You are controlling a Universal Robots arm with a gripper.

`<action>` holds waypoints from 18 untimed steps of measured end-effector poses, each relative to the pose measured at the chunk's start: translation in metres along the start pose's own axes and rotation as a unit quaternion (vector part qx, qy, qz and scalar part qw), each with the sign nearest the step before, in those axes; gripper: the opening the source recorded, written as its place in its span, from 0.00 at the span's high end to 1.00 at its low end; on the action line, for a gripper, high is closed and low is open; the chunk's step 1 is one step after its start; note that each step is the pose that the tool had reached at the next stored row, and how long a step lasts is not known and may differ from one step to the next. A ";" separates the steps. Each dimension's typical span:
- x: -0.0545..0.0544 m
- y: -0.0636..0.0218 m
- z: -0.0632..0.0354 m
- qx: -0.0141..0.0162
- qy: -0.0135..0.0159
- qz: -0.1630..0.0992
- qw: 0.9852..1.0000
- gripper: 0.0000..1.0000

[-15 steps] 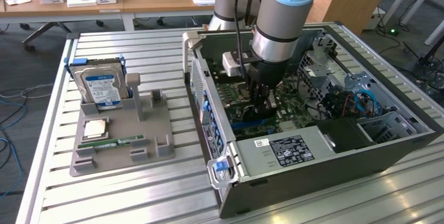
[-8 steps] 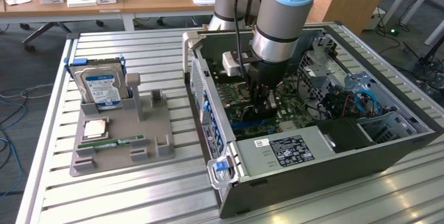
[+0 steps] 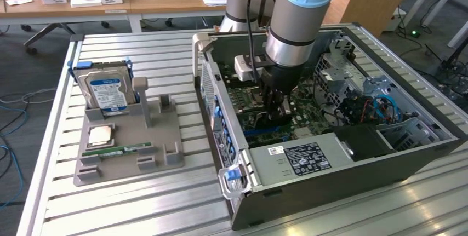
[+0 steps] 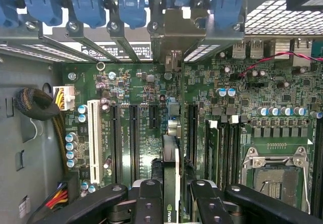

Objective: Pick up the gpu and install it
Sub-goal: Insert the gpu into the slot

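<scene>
My gripper (image 3: pixel 277 116) reaches down into the open computer case (image 3: pixel 219 154), over the green motherboard (image 3: pixel 252 96). In the wrist view the gpu (image 4: pixel 170 158) shows edge-on as a thin dark card, and my gripper (image 4: pixel 170 191) is shut on it, a black finger (image 4: pixel 147 199) on either side. The card stands upright above the motherboard (image 4: pixel 141 88), in the gap between two long black slots (image 4: pixel 133 138), in line with a metal bracket opening in the case's rear wall (image 4: pixel 174 32). I cannot tell whether its lower edge touches a slot.
On the exterior view's left a grey holder (image 3: pixel 128 143) carries a silver hard drive (image 3: pixel 108 91), a processor chip (image 3: pixel 100 136) and a green memory stick (image 3: pixel 117 150). The power supply (image 3: pixel 307 156), drive cages (image 3: pixel 380 91) and cables (image 4: pixel 38 105) crowd the case. Blue slot latches (image 4: pixel 86 7) line the rear wall.
</scene>
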State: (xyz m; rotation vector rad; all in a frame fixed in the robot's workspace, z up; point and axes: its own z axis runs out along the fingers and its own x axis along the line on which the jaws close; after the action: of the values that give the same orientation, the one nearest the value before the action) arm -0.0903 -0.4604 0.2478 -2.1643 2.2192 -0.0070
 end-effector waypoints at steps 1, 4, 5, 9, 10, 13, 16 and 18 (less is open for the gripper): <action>0.000 0.0000 0.0003 0.000 0.000 0.000 1.000 0.74; 0.000 0.0000 0.0007 0.000 0.000 0.000 1.000 0.74; 0.000 0.0000 0.0008 0.000 0.000 0.000 1.000 0.74; 0.000 0.0001 0.0010 0.000 0.000 0.000 1.000 0.74; 0.000 0.0001 0.0013 0.000 0.000 0.000 1.000 0.74; 0.000 0.0001 0.0015 0.000 0.000 0.000 1.000 0.74; 0.000 0.0001 0.0015 0.000 0.000 0.000 1.000 0.74; 0.000 0.0006 0.0016 0.000 0.000 0.000 1.000 0.74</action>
State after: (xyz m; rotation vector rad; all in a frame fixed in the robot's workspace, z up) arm -0.0908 -0.4604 0.2462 -2.1639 2.2194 -0.0072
